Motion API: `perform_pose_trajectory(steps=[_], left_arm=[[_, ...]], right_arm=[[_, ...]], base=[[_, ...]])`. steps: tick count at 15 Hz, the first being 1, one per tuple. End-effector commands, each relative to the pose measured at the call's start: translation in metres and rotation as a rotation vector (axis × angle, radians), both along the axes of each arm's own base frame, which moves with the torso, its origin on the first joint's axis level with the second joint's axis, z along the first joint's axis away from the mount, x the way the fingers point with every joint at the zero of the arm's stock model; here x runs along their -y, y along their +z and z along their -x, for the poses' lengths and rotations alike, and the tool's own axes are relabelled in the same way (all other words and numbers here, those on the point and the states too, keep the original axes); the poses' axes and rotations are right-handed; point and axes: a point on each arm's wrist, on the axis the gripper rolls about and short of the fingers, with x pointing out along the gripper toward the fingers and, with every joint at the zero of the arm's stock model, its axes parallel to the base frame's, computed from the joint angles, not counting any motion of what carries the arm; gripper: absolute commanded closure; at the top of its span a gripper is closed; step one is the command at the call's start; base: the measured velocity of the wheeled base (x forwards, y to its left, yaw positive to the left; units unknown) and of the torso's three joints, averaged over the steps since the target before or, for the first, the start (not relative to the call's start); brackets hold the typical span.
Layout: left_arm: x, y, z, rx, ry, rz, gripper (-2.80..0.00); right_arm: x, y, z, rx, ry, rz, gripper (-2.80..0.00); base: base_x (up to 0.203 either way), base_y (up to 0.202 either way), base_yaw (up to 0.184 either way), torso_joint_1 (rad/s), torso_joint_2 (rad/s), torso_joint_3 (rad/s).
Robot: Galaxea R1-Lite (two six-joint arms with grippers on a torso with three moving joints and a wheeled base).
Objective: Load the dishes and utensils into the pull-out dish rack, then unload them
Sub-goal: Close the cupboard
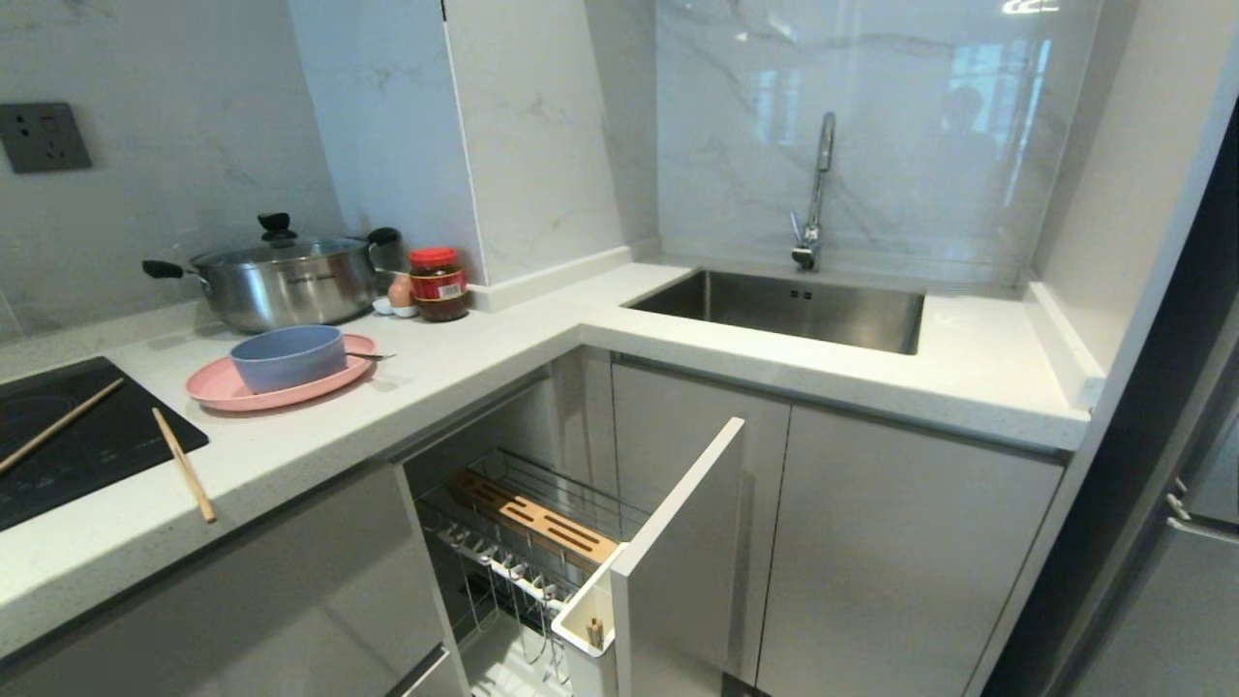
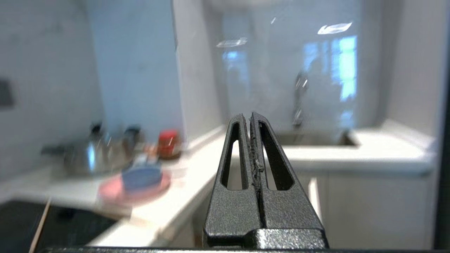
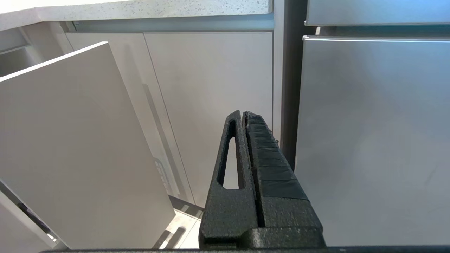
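Note:
A pale-blue bowl [image 1: 287, 356] sits on a pink plate [image 1: 218, 389] on the counter at the left, with a slim metal utensil [image 1: 373, 356] resting on the plate's right edge. Two wooden chopsticks [image 1: 184, 477] lie apart, one [image 1: 60, 426] across the black cooktop. The pull-out dish rack [image 1: 542, 528] stands open below the counter, its white front panel [image 1: 678, 542] out. Neither arm shows in the head view. My left gripper [image 2: 248, 116] is shut and empty, in the air before the counter corner, with the bowl [image 2: 142, 175] seen far off. My right gripper [image 3: 243, 113] is shut, low before the cabinet doors.
A lidded steel pot [image 1: 281, 276], an egg [image 1: 400, 290] and a red-lidded jar [image 1: 438, 283] stand at the back of the counter. The steel sink [image 1: 784, 308] with its tap [image 1: 813, 194] lies to the right. A tall grey appliance [image 3: 372, 133] flanks the right.

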Motion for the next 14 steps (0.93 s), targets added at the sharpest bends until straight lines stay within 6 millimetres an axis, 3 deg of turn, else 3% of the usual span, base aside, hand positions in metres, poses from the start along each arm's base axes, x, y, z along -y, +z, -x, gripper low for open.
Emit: perform_pose_trajectory(steps=[1, 3, 6, 8, 10, 12, 14], left_arm=[[0.001, 0.072, -0.064, -0.107, -0.067, 0.055, 0.0], [0.003, 0.1, -0.11, -0.201, -0.183, 0.162, 0.0], [0.013, 0.104, -0.202, -0.441, -0.324, 0.286, 0.0], [0.035, 0.087, -0.266, -0.619, -0.412, 0.294, 0.0], [0.072, 0.057, -0.319, -0.802, -0.505, 0.265, 0.0], [0.118, 0.023, -0.353, -0.966, -0.587, 0.213, 0.0], [0.162, -0.014, -0.37, -1.127, -0.641, 0.145, 0.0]], right_arm=[[0.0, 0.0, 0.0, 0.003, 0.0, 0.0, 0.0], [0.0, 0.0, 0.0, 0.003, 0.0, 0.0, 0.0], [0.0, 0.0, 0.0, 0.003, 0.0, 0.0, 0.0], [0.0, 0.0, 0.0, 0.003, 0.0, 0.0, 0.0], [0.0, 0.0, 0.0, 0.003, 0.0, 0.0, 0.0], [0.0, 0.0, 0.0, 0.003, 0.0, 0.0, 0.0], [0.0, 0.0, 0.0, 0.003, 0.0, 0.0, 0.0]], base=[[0.0, 0.0, 0.0, 0.0, 0.0, 0.0], [0.0, 0.0, 0.0, 0.0, 0.0, 0.0], [0.0, 0.0, 0.0, 0.0, 0.0, 0.0], [0.0, 0.0, 0.0, 0.0, 0.0, 0.0], [0.0, 0.0, 0.0, 0.0, 0.0, 0.0], [0.0, 0.0, 0.0, 0.0, 0.0, 0.0], [0.0, 0.0, 0.0, 0.0, 0.0, 0.0]])
